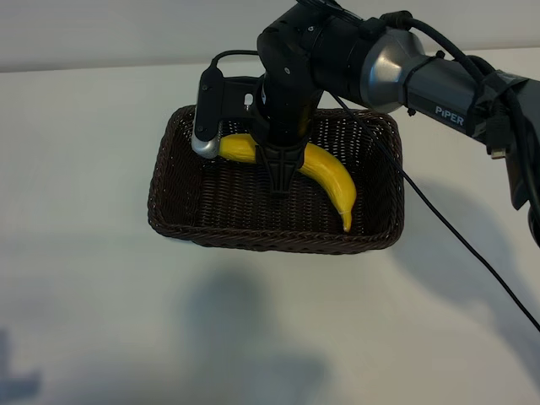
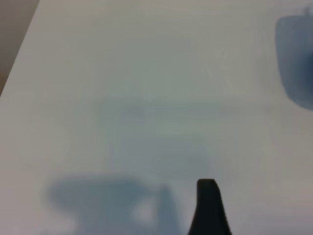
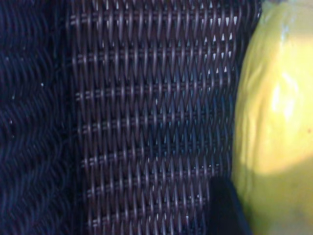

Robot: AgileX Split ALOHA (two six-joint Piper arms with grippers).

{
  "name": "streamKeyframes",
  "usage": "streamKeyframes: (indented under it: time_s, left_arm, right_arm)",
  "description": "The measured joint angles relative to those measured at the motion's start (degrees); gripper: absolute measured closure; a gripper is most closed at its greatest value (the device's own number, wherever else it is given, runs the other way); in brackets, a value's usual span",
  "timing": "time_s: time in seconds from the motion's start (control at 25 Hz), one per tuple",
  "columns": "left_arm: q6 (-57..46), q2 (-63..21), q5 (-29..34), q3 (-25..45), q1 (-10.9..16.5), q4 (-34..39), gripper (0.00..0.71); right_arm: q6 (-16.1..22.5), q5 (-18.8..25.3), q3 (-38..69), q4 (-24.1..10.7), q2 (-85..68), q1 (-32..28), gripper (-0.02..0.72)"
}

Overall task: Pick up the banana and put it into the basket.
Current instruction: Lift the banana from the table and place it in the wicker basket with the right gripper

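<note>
1. Right pincer [image 1: 281, 173] hangs inside the basket [image 1: 173, 152], pointing steeply down, clenched on the banana [image 1: 333, 177] near its middle; dark fingers [image 1: 279, 179] straddle the fruit.
2. Banana is held w/ its curve arching over the basket's inner space: one end tucked behind the grey wrist camera housing [image 1: 205, 114] toward the exterior view's left, the other end w/ stem tip dipping toward the near-right inside corner. Whether the tip touches the woven floor can't be told.
3. Right wrist view: banana [image 3: 274, 122] fills one side of the shot, bright yellow, glossy, close up; behind it the dark brown weave of the basket [image 3: 146, 122]; a bit of black finger [image 3: 222, 205] sits against the fruit.
4. Basket rests on the white desk [image 1: 101, 321], roughly mid-scene, long side facing the exterior cam; braided rim intact all round.
5. Right arm [image 1: 439, 84], black and grey, reaches in from the upper right over the far rim; a black cable [image 1: 456, 245] trails from it across the desk toward the right edge.
6. Left pincer: only one black fingertip [image 2: 208, 205] shows in the left wrist view, over bare desk [image 2: 146, 73] w/ soft shadows, well apart from the basket. Released, nothing in it.
</note>
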Motion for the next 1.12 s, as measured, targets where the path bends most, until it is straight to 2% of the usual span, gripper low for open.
streamKeyframes:
  time_s: [0.28,0.52,0.64,0.88,1.12]
  left_arm:
    - [0.0,0.0,0.0,0.0,0.0,0.0,0.172]
    - [0.0,0.0,0.0,0.0,0.0,0.0,0.172]
    - [0.0,0.0,0.0,0.0,0.0,0.0,0.172]
    - [0.0,0.0,0.0,0.0,0.0,0.0,0.172]
    - [0.0,0.0,0.0,0.0,0.0,0.0,0.172]
  right_arm:
    - [0.2,0.2,0.0,0.0,0.0,0.0,0.270]
    - [1.0,0.1,0.0,0.0,0.0,0.0,0.163]
    - [2.2,0.2,0.0,0.0,0.0,0.0,0.142]
    - [9.5,3.5,-0.2,0.0,-0.1,0.0,0.136]
    - [11.9,8.8,-5.2,-0.1,-0.1,0.0,0.136]
